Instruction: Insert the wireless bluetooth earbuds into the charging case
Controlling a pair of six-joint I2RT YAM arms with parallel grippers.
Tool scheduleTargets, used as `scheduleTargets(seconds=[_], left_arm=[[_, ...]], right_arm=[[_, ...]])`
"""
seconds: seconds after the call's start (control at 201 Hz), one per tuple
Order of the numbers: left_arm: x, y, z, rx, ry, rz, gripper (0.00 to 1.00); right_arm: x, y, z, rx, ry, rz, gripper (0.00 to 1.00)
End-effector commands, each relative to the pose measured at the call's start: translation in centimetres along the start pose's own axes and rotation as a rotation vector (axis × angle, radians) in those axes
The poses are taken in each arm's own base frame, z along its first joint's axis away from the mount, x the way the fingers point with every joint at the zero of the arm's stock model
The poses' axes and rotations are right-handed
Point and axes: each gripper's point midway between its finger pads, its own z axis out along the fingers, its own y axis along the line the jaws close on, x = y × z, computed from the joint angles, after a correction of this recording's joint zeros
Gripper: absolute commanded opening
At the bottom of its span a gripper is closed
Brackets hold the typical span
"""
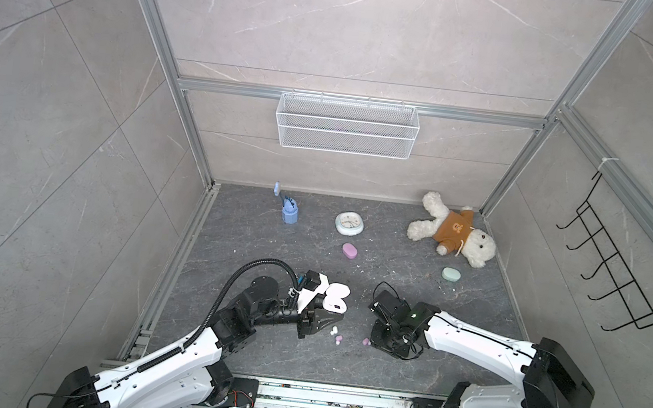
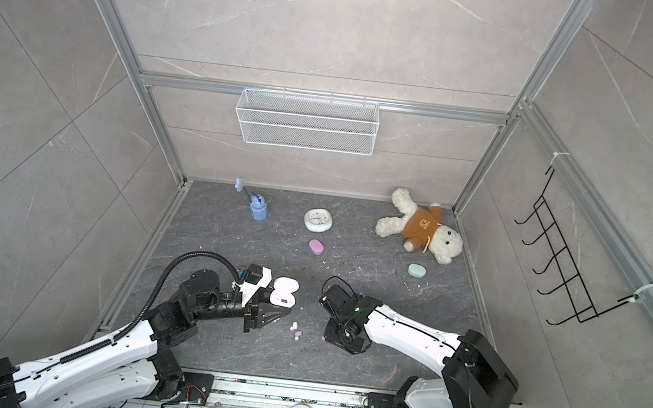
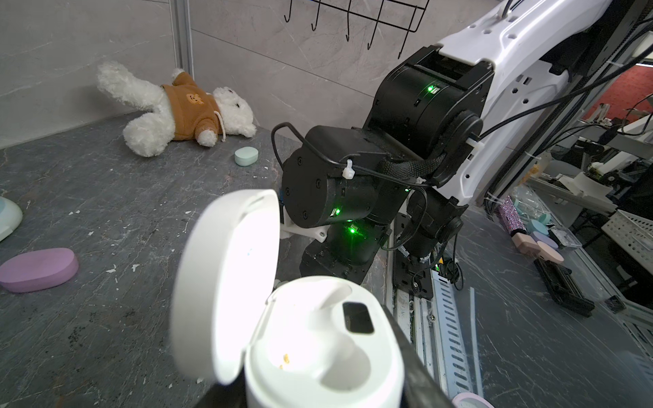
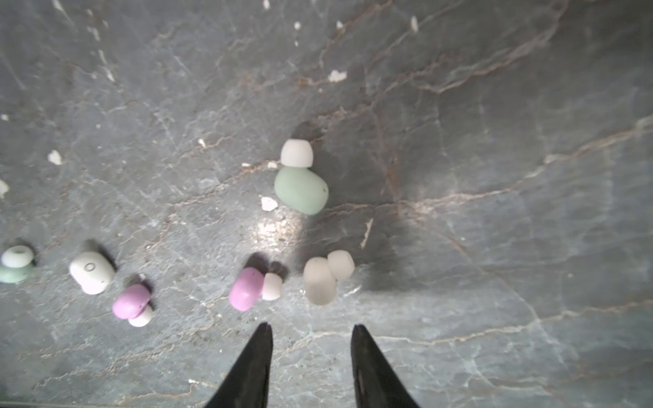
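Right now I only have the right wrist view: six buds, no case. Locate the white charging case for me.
Observer: The white charging case is clamped in the left gripper.
Operator: Report its lid.
Observer: The lid is hinged open.
Operator: Check the sockets.
Observer: Both sockets look empty.
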Motion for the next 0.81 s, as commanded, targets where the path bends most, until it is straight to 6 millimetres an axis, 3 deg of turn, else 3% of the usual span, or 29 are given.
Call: scheduleTargets(seconds=[0.0, 0.154, 0.448, 0.801], left_arm=[[-2.7, -0.6, -0.5, 0.009, -0.071, 0.048, 0.26], [-2.8, -0.6, -0.7, 0.002, -0.075, 0.05, 0.26], [-2.6, -0.6, -0.8, -0.004, -0.072, 0.05, 0.26], [-2.6, -0.7, -0.8, -0.002, -0.071, 0.049, 0.26]], right_arm=[[-0.2, -1.2, 0.6, 0.069, -0.024, 0.036, 0.41], [-0.9, -1.8, 0.4, 0.115, -0.057, 0.046, 0.43], [-1.1, -1.2, 1.3, 0.126, -0.049, 0.016, 0.49], [-1.8, -2.9, 1.4, 0.173, -0.075, 0.057, 0.5]])
